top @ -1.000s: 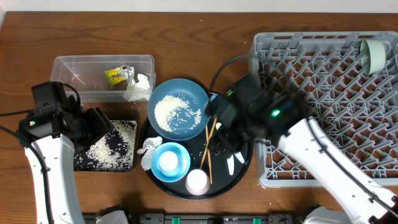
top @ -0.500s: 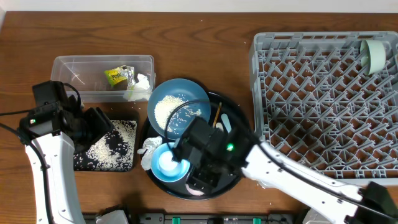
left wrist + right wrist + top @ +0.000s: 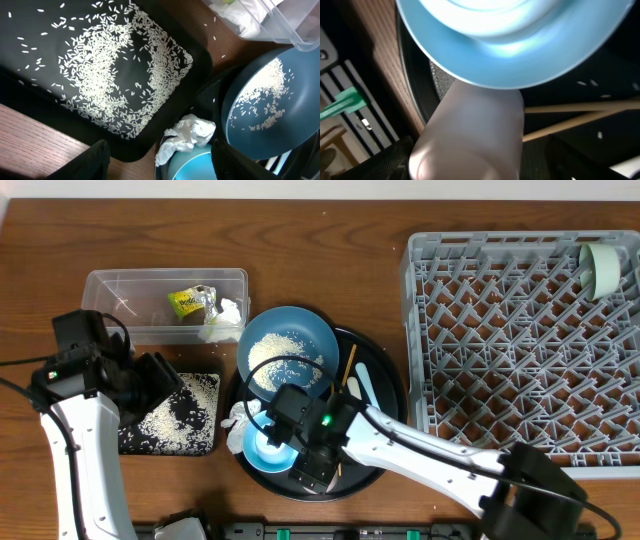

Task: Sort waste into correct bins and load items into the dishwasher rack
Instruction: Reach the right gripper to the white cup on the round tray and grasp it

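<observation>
Both right jaws stand spread around the pinkish cup, near the worktop's front edge, beside the light-blue bowl and chopsticks; contact is unclear. I judge cup-loading is in hand: next, close, lift, carry to the dishwasher rack along the right edge. My left jaws hang spread, empty, over the black tray of rice. Overhead, my arm hides the cup.

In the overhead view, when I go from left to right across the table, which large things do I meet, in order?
shallow black tray → large blue dish → grey dishwasher rack
</observation>
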Available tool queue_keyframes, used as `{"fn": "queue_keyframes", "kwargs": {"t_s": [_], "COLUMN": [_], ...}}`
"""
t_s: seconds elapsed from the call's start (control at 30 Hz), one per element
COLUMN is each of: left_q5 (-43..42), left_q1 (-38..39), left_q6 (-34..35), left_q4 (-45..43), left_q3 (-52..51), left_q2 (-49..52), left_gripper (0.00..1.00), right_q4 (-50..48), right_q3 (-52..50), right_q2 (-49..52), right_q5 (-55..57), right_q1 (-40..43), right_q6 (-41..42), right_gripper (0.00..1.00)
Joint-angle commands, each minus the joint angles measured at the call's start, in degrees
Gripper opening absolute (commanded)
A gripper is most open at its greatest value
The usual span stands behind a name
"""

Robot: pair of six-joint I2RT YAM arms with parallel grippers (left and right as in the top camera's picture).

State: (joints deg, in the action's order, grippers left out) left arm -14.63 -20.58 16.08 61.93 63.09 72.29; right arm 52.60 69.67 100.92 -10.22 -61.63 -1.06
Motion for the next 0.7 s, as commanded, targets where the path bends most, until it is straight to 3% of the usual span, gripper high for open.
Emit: {"fn": "queue_keyframes", "kwargs": {"t_s": [0.0,0.67], "left_q5": [0.4,0.4], "left_q1": [-0.2,-0.2], "left_q6": [-0.6,-0.6], "left_q4": [0.2,0.2], "left_q3": [0.5,0.5], "left_q2": [0.4,0.4], "left_gripper": [0.66,0.67], "right_q4": [0.0,3.2], "right_q3": [-0.2,0.7], "right_q2": [2.2,3.4], "right_q5": [1.2,1.2], "right_q1": [-0.7,-0.5], "right_q6": [1.9,4.3], "right_gripper": [0.79,0.47]}}
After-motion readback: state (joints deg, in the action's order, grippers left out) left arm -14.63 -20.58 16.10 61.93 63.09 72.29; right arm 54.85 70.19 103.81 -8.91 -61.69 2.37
